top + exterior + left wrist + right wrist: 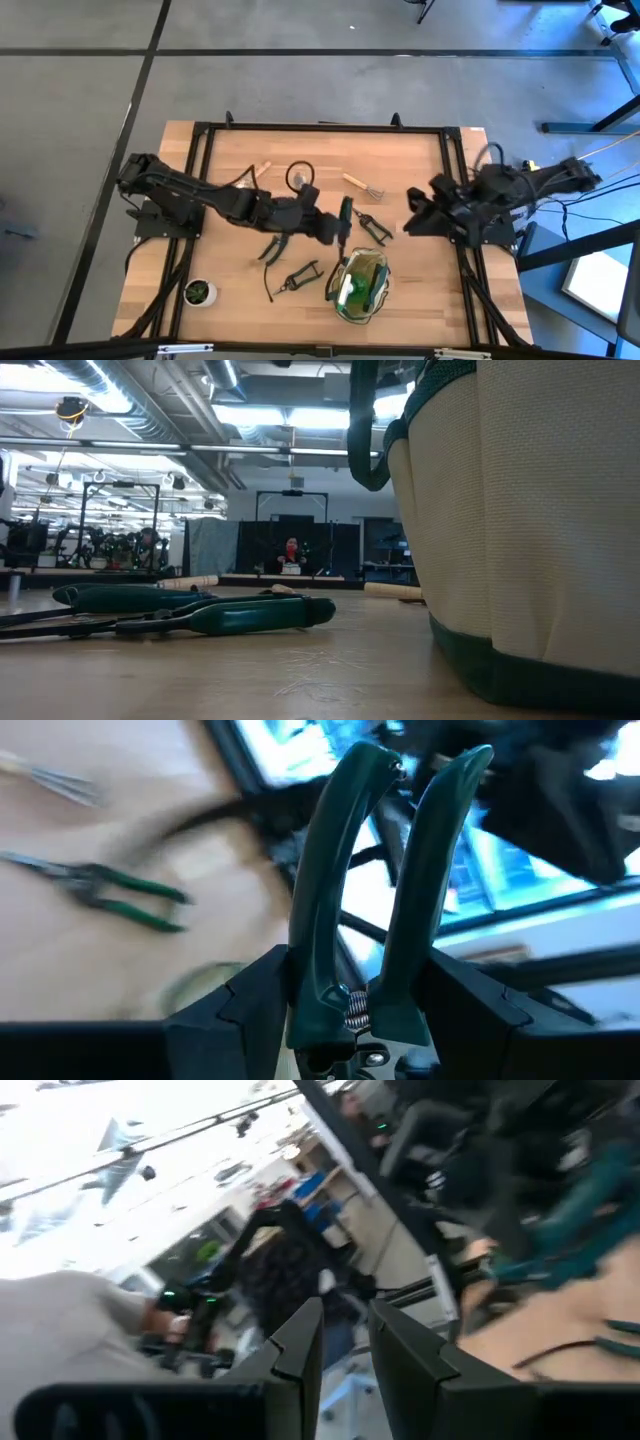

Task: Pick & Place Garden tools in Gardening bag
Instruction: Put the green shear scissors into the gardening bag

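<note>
At the centre of the high view, the left gripper (340, 232) reaches in from the left and pinches a pair of green-handled shears (346, 215), lifted just above the upper-left rim of the gardening bag (360, 287). In the left wrist view the shears' two green handles (372, 880) rise between the gripper's dark fingers (235, 1010), which press on them from both sides, a small spring visible where the handles meet.

The bag stands at the lower middle of the desk (420, 160), its mouth open upward; in the low view its khaki wall with a dark green base band (540, 540) fills the right of the frame, a dark loop handle (365, 430) arching at its upper edge.

Other tools lie on the wood. A second pair of shears (375, 226) is just right of the left gripper, a third pair (297, 277) lies to the left of the bag, and a wooden-handled fork (362, 186) sits in the upper middle. In the low view, green-handled shears (200, 615) lie flat at the left.

A small potted plant (199, 292) stands at the lower left of the desk.

The right gripper (412, 222) hangs at the right side of the desk, well apart from the bag, holding nothing; in the right wrist view its fingers (300, 1345) stand a narrow gap apart.
</note>
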